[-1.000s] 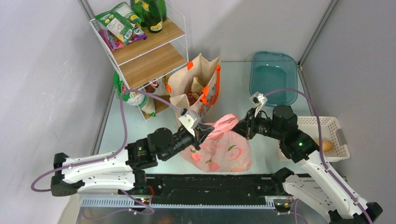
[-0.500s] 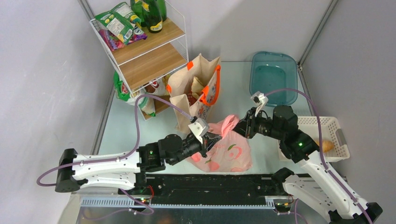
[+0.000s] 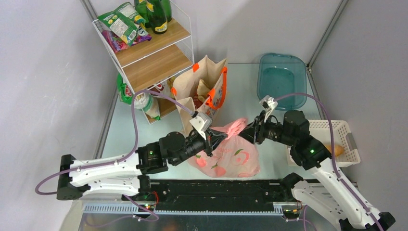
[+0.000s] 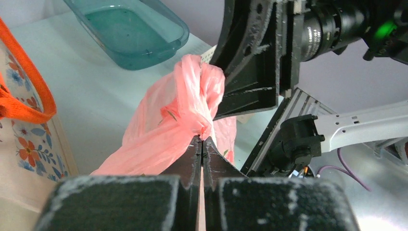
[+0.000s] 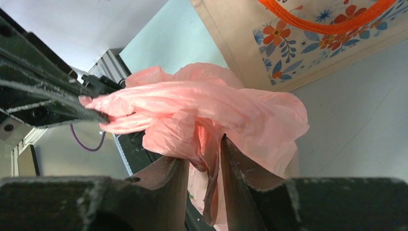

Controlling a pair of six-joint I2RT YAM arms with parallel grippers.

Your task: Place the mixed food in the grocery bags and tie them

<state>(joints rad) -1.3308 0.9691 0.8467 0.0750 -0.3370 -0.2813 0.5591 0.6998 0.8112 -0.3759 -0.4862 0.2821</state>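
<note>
Left gripper (image 4: 202, 141) clamped shut on pink bag (image 3: 233, 156) handle; right gripper (image 5: 204, 155) ajar, film slack between. I'd close right firmly, then cinch.

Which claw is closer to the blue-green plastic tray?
Right. The right gripper is at the pink bag's top, nearer the teal tray; the left gripper pinches the bag farther away.
</note>
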